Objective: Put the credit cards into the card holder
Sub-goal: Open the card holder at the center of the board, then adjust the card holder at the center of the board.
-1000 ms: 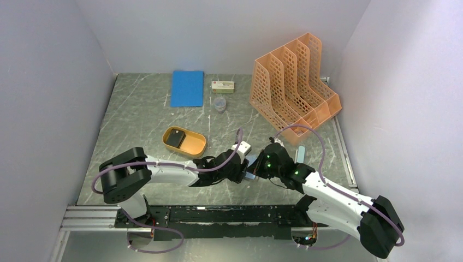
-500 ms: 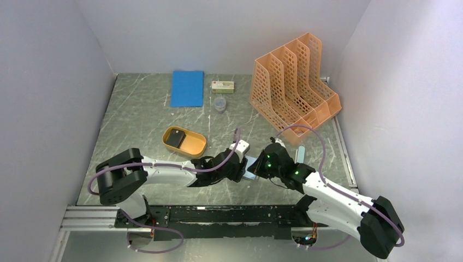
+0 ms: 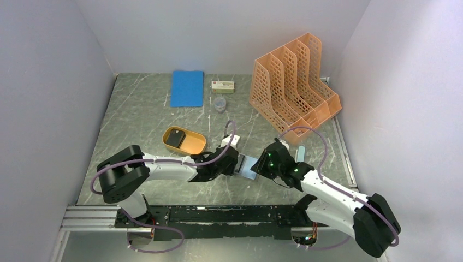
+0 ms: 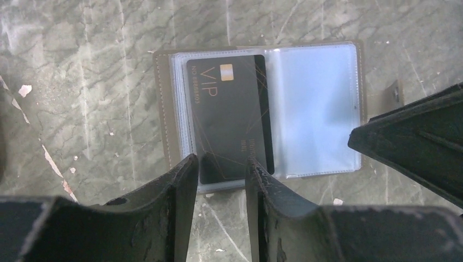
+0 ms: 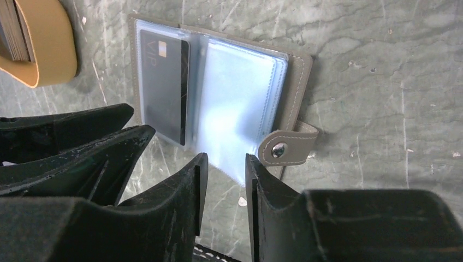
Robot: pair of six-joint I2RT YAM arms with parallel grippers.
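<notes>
Near edge, about midway along it: the card holder point(image 4: 316, 109) lies open and flat on the table point(image 3: 142, 120), clear leaves up, between the two grippers.

Left gripper point(image 4: 220, 161): jaws a narrow gap apart, hovering over the near end of a black card point(image 4: 229, 120) marked "VIP". The card sits in the holder's left-hand pocket with its long edge beside the spine just out of the pocket mouth. Nothing is pinched.

Right gripper point(image 5: 225, 158): jaws also a little apart. The corner of a loose clear leaf lines up with the gap; as far as I can tell it is not clamped. The snap tab point(image 5: 286, 146) lies just beside that gripper's right finger.

Farther in, towards the left edge: orange tray point(image 3: 194, 143) with a dark stack point(image 3: 175, 137) in it, apparently the remaining credit cards.

Far edge: blue notebook point(image 3: 187, 88), small box point(image 3: 223, 85), small cup point(image 3: 219, 103). File rack point(image 3: 292, 82) at the far right corner.

Handling, judged: the cards look light, stiff and slick. Take one by a short end, edge on, leaving most of its length free to slide in. Flat on the table, one would be hard to lift. The holder's leaves are thin and floppy and its body is light, so it will likely skid or fold unless the other gripper pins the cover.
</notes>
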